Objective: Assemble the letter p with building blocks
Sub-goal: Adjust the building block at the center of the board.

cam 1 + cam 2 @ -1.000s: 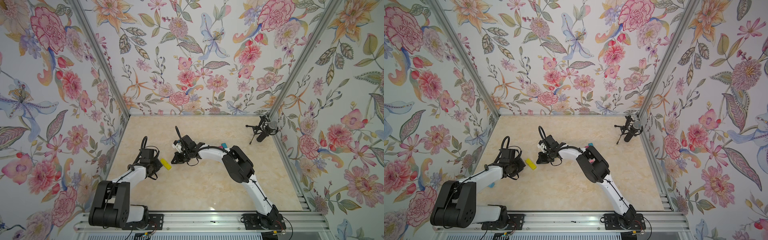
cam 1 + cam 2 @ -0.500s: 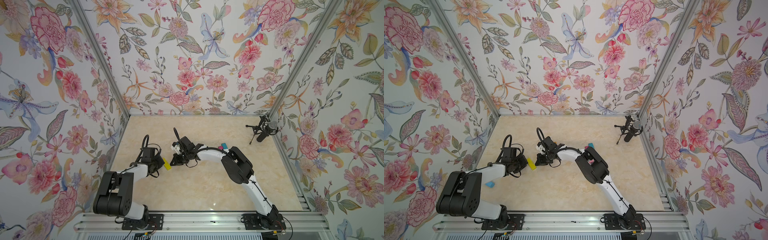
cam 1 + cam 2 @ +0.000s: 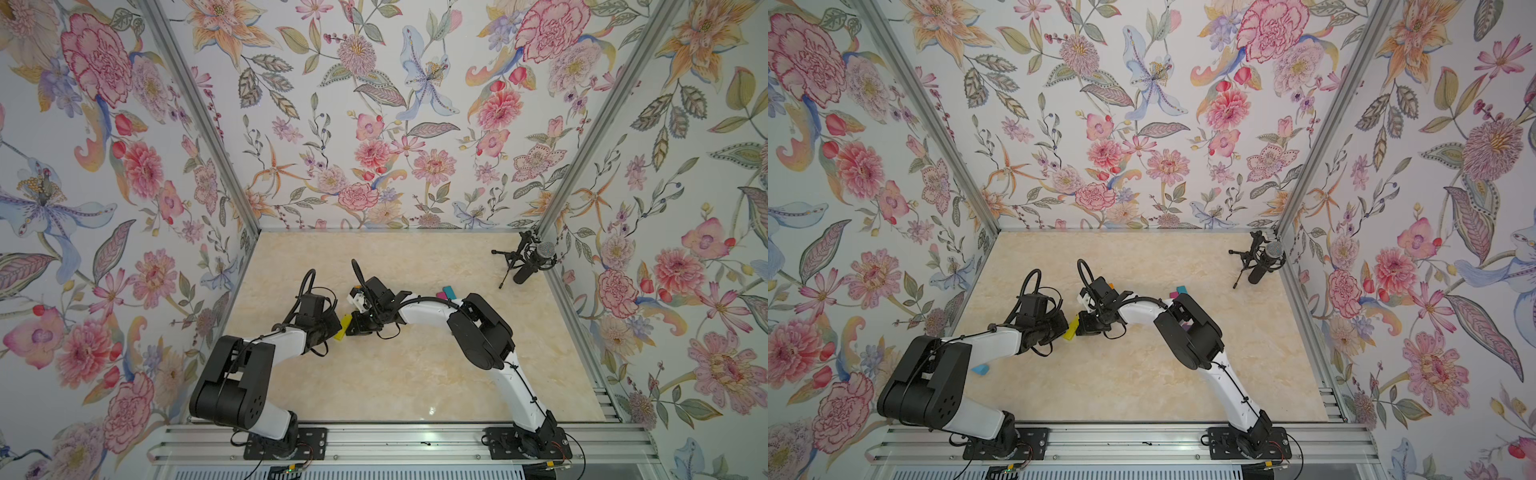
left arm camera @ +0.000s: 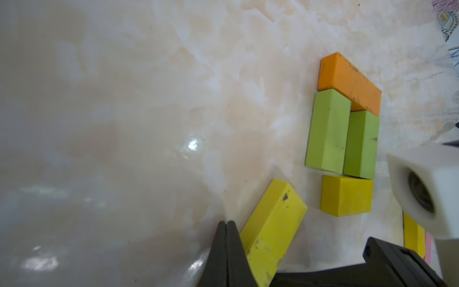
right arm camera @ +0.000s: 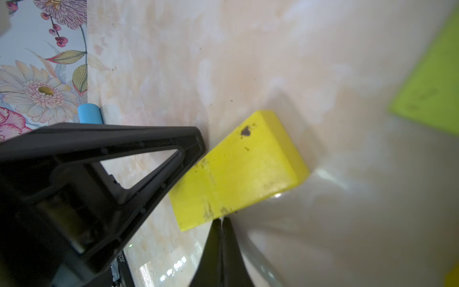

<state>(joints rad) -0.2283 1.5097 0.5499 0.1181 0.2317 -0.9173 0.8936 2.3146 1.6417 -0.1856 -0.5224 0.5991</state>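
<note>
Left tool (image 4: 226, 224), pressed together, has neared the yellow block (image 4: 270, 223), maybe touching; right tool (image 5: 221, 221) likewise; marble tabletop (image 4: 124, 99).

Both top views look steeply down from high above the arm bases, far off, taking in the whole table (image 3: 415, 374) and both arms. Each wrist camera sits just behind its own fingertips, low and very near the tabletop, facing forward past the left gripper (image 4: 226, 223) or the right gripper (image 5: 221, 220). The two wrist views look much the same way and share the yellow block (image 4: 272, 228) just ahead of both tips.
</note>
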